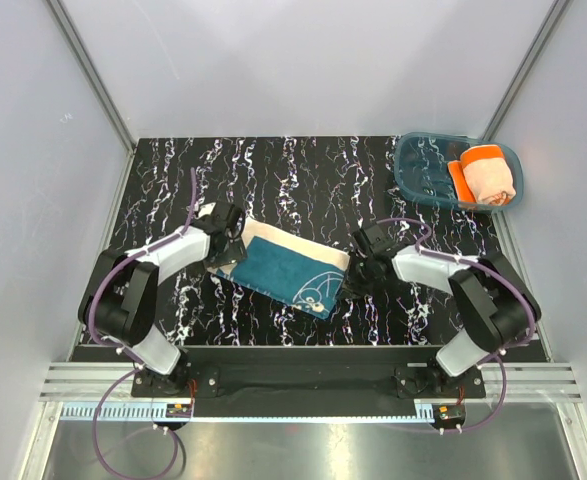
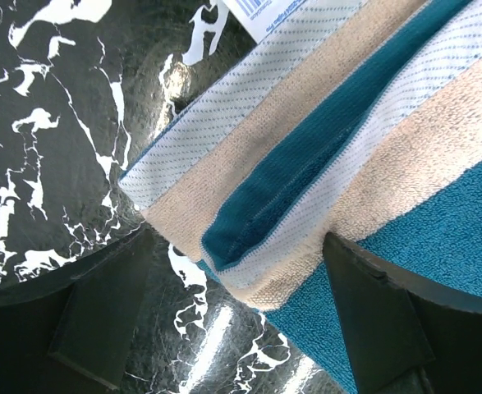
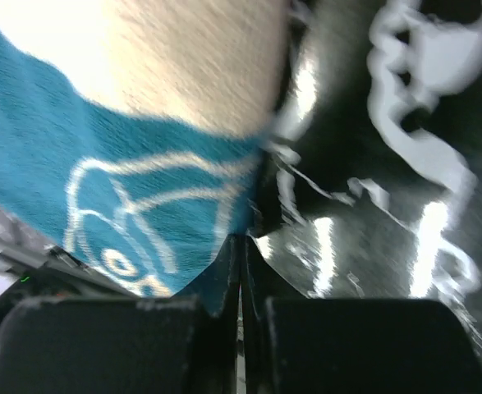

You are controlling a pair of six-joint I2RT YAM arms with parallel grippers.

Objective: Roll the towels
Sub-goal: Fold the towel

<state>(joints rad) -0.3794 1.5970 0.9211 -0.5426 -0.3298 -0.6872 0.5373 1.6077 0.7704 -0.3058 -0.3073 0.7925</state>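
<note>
At the left edge of the teal towel point(image 1: 278, 268) I see the left gripper point(image 2: 236, 250) wide, the right gripper point(image 3: 241, 246) closed opposite.

Flat towel point(image 1: 278, 268) on the surface point(image 1: 303, 180), rolled towel point(image 1: 488, 178) in the tray point(image 1: 413, 180).
The flat towel lies near the front, between the hands: left hand point(image 1: 231, 237) at its left end, right hand point(image 1: 358, 273) at its right corner. The tray sits in the far right corner, the rolled towel in its right half.
</note>
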